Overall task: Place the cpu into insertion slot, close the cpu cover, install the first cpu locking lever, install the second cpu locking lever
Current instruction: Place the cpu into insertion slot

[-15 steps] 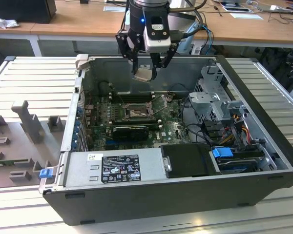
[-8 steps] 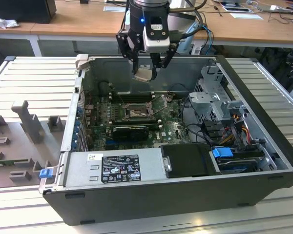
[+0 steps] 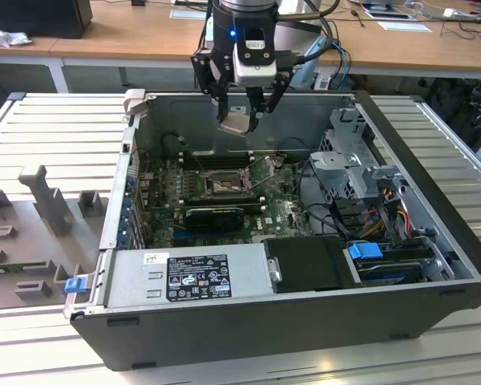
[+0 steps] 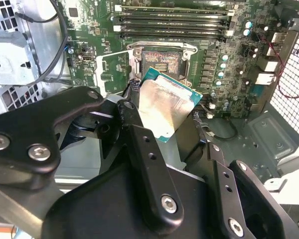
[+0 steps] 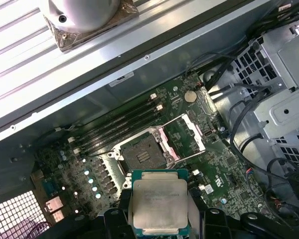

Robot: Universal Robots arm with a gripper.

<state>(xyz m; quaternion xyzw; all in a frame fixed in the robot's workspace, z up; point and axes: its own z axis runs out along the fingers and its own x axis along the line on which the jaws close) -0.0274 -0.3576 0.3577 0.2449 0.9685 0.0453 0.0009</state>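
My gripper (image 3: 239, 119) hangs over the back of the open computer case, shut on the cpu (image 3: 234, 123), a flat square chip with a pale metal top. Both wrist views show the cpu (image 4: 167, 107) (image 5: 159, 204) pinched by its edges between the black fingers (image 4: 137, 134), held well above the board. The insertion slot (image 3: 224, 186) (image 4: 161, 60) (image 5: 142, 149) lies open below, its brownish pin field bare. The cpu cover (image 5: 186, 135) (image 4: 112, 69) is swung up beside the slot.
Long black memory slots (image 4: 172, 22) run next to the socket. A black graphics card (image 3: 215, 215) lies in front of it, then the power supply (image 3: 188, 277). A drive cage (image 3: 357, 160) and cables fill the exterior view's right. Grey fixture blocks (image 3: 44, 200) stand outside the case.
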